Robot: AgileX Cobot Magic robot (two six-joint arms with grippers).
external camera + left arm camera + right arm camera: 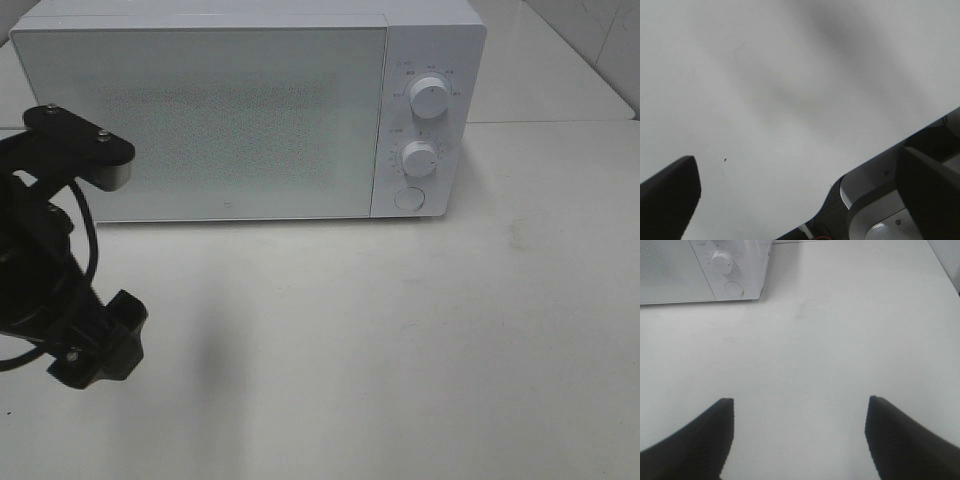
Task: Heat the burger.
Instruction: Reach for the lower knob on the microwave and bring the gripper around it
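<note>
The burger is not in view in any frame. A white microwave (240, 110) stands at the back of the table with its door shut; its corner also shows in the right wrist view (700, 270). My left arm (60, 290) hangs over the table's left edge. The left gripper (800, 200) is open and empty above bare table. The right gripper (797, 440) is open and empty over the table, in front and to the right of the microwave; it does not show in the exterior high view.
The microwave has two round knobs (430, 97) (419, 158) and a round button (408, 198) on its right panel. The white table (400, 340) stretches in front of it. A silver-grey machine part (880, 210) lies beyond the table edge.
</note>
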